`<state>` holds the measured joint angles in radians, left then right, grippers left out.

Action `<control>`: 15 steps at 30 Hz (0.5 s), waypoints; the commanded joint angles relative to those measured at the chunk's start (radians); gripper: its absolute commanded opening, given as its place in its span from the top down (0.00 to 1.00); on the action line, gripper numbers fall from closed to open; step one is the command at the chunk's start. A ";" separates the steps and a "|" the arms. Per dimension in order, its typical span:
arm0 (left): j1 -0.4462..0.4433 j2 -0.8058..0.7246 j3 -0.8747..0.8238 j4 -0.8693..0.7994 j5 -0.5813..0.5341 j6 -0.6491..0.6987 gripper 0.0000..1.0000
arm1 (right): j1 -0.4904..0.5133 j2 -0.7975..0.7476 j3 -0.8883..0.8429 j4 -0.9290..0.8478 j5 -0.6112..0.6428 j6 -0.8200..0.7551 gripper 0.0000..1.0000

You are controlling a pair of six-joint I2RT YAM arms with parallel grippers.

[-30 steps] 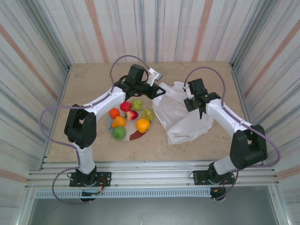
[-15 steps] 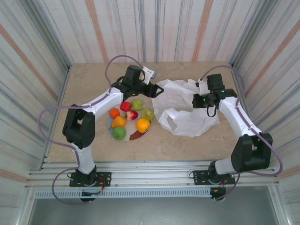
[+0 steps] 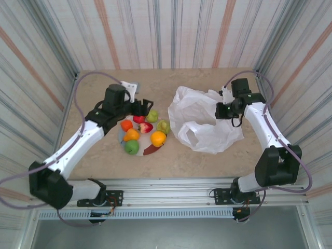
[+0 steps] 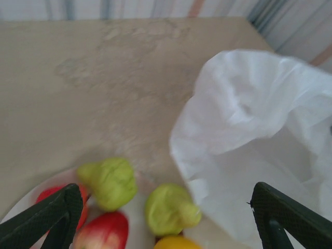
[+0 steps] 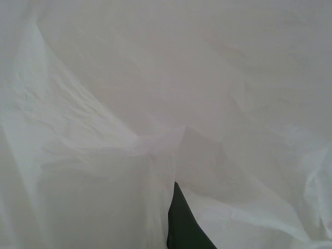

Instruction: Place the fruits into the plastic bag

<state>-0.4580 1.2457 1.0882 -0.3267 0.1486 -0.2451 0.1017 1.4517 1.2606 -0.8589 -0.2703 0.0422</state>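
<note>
Where the table (image 3: pixel 171 85) lies bare it is matt beige with faint marbled blotches, and on it sits a round flat plate (image 3: pixel 149 151), pale with a maroon patch at its near edge. Small glossy fruits (image 3: pixel 158 138) crowd the plate: two lumpy, pear-shaped green ones at the far side, a smooth green apple-like one at the near side, reds in the middle and orange and yellow-orange ones around them, most touching a neighbour. In the left wrist view the two green ones (image 4: pixel 110 181) are waxy and knobbly, with a shiny red one just beside them. Just right of the plate lies the bag (image 3: pixel 202 122), thin white translucent plastic, crinkled all over, its near part slumped on the table and its far-right edge drawn upward into soft folds. None of the fruits is inside it that can be seen. The left gripper (image 3: pixel 142 107) hangs over the plate's far edge above the red and green fruits, its dark fingers (image 4: pixel 49 215) spread wide and holding nothing. The right gripper (image 3: pixel 223 110) is pinched together on the bag's raised far-right edge; in the right wrist view creased white film surrounds one dark finger (image 5: pixel 182 225).
</note>
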 commanded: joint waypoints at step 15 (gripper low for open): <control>-0.020 -0.288 -0.308 -0.472 -0.136 -0.208 0.03 | 0.123 -0.029 0.011 -0.023 0.257 -0.252 1.00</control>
<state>-0.4625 0.9771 0.8101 -0.7826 -0.0158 -0.3824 0.2134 1.4250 1.2633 -0.8833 -0.0235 -0.1677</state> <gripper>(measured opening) 0.969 0.049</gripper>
